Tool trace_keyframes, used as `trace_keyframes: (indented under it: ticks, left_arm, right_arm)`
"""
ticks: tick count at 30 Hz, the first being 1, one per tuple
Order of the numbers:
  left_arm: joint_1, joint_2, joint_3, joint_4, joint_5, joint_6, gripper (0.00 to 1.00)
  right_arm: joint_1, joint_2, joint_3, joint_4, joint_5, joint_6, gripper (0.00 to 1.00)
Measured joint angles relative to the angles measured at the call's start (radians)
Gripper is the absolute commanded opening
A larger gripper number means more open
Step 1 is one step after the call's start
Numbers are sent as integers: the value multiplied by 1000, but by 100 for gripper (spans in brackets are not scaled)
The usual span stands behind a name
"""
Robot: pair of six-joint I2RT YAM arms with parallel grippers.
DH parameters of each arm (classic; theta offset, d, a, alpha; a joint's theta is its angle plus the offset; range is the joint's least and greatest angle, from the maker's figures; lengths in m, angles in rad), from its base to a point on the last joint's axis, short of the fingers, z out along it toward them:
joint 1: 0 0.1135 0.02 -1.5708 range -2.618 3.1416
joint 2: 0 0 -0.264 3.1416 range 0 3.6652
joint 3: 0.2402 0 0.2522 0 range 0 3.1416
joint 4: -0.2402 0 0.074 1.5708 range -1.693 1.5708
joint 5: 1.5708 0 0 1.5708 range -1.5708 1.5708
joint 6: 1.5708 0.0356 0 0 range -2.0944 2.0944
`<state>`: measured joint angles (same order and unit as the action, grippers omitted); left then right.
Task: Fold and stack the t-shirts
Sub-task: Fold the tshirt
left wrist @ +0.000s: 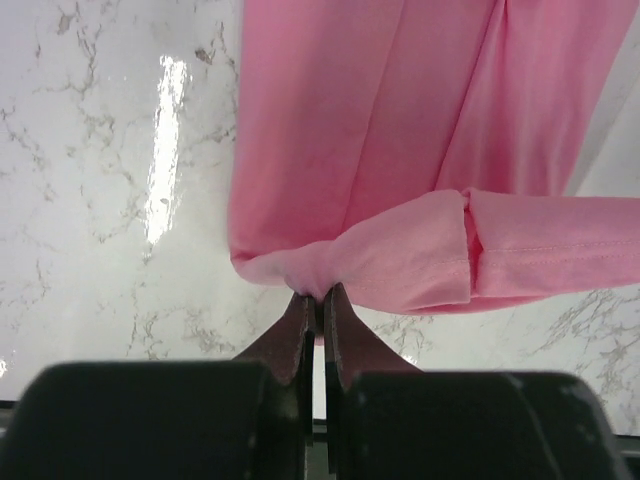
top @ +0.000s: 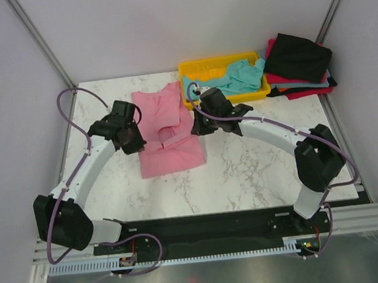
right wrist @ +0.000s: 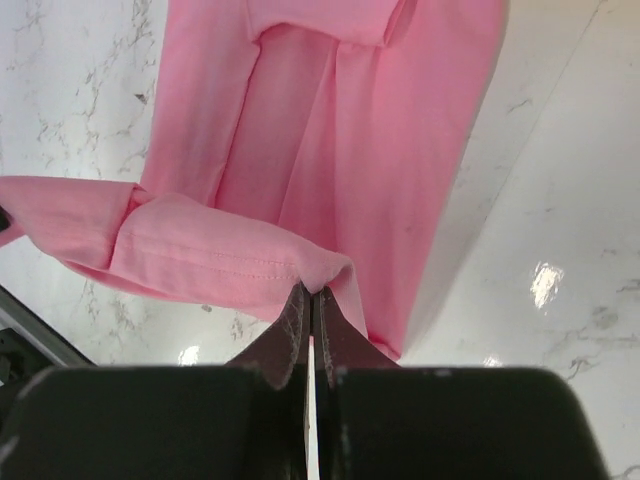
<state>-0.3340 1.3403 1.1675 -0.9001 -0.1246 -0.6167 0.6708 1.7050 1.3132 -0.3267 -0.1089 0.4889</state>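
A pink t-shirt (top: pixel 169 147) lies partly folded in the middle of the marble table. My left gripper (top: pixel 142 144) is shut on its left edge, pinching a bunched fold (left wrist: pixel 320 292). At the shirt's right edge my right gripper (top: pixel 197 126) is shut on a hemmed fold (right wrist: pixel 311 290). In both wrist views the pinched cloth is lifted off the table and the pink t-shirt (left wrist: pixel 360 150) hangs away from the fingers. A teal t-shirt (top: pixel 241 75) sits crumpled in the yellow tray (top: pixel 214 62). A black t-shirt (top: pixel 299 55) tops a folded pile with a red t-shirt (top: pixel 305 93) beneath it.
The yellow tray stands at the back of the table, just behind my right gripper. The folded pile sits in the back right corner beside the tray. Bare marble (top: pixel 259 168) shows in front of the pink shirt and to its left.
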Motion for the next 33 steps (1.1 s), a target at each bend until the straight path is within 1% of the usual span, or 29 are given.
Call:
trace_keyframes:
  ticks: [5, 12, 15, 16, 17, 19, 20, 21, 22, 25, 28, 30, 32, 33]
  left_arm:
    - [77, 132, 78, 42, 56, 53, 2]
    - [124, 308, 134, 88, 100, 94, 3]
    - [154, 391, 163, 96, 129, 104, 5]
    - [166, 421, 175, 97, 137, 105, 8]
    - [176, 448, 186, 98, 144, 106, 9]
    - [203, 517, 223, 98, 161, 108, 19]
    - [217, 558, 245, 97, 172, 112, 27]
    - [231, 600, 276, 92, 187, 115, 39]
    - [243, 643, 312, 85, 198, 120, 44]
    - [278, 780, 468, 34, 233, 136, 62]
    - [295, 865, 658, -34, 239, 159, 67]
    - [297, 884, 784, -70, 235, 174, 67]
    - [297, 866, 858, -83, 230, 182, 67]
    - [296, 840, 857, -78, 229, 185, 67]
  right_arm:
    - [-39, 103, 84, -4, -39, -29, 0]
    - [-76, 271, 205, -2, -84, -51, 0]
    - [-90, 342, 243, -5, -95, -55, 7]
    - [-95, 366, 258, -8, -97, -57, 15]
    - [-98, 385, 272, -8, -97, -56, 21]
    - [-109, 432, 310, -15, -99, -57, 31]
    - [-116, 457, 336, -23, -102, -57, 36]
    - [-124, 484, 370, -32, -105, -56, 41]
    - [-131, 503, 398, -39, -105, -56, 47]
    - [-161, 557, 507, -75, -102, -51, 55]
    - [-196, 569, 599, -110, -90, -48, 57]
    - [-211, 551, 623, -112, -73, -49, 57]
    - [-220, 506, 605, -115, -59, -50, 59]
    - [-221, 474, 576, -110, -53, -52, 61]
